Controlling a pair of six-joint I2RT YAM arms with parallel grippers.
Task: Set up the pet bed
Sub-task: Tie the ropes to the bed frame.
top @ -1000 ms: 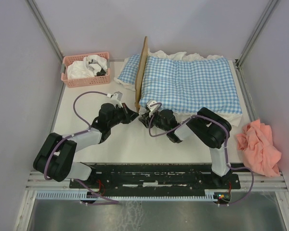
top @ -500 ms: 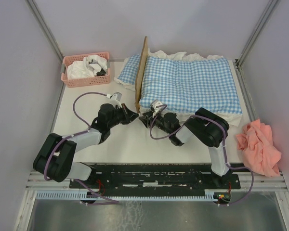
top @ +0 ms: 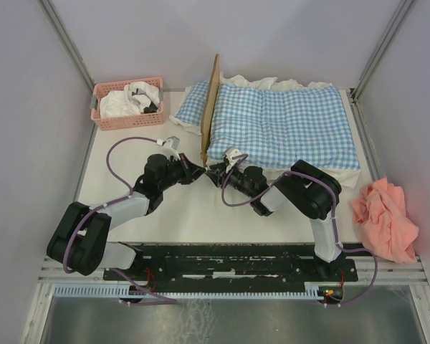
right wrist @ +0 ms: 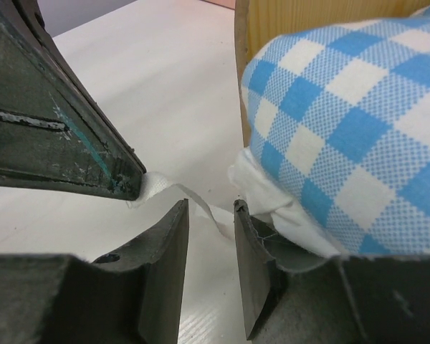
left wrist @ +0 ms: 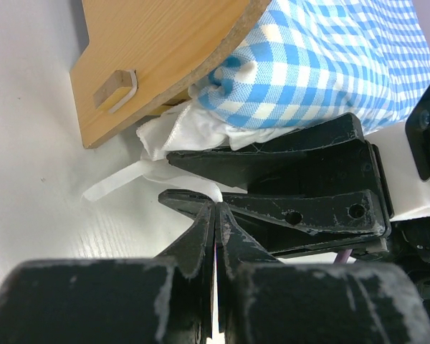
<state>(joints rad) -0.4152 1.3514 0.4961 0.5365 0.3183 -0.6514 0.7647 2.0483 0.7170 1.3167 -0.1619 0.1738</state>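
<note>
Gently now: your left tool (left wrist: 216,206) is clenched on the white tie ribbon (left wrist: 118,183), and your right tool (right wrist: 211,215) stands released astride its slack. Close there before pulling, so the pet bed (left wrist: 158,43), at the back of the worktop (top: 186,215) under gingham bedding (top: 279,122), doesn't drag.

The white-and-black left arm (top: 122,208) stretches forward and bends inward to the right. Its black two-finger left gripper (top: 198,172) (left wrist: 216,208) has the jaws pressed flat together, tips meeting. The white-and-black right arm (top: 308,190) folds sharply back to the left. Its black two-finger right gripper (top: 214,173) (right wrist: 211,215) faces the left one tip to tip, jaws parallel and slightly apart.
</note>
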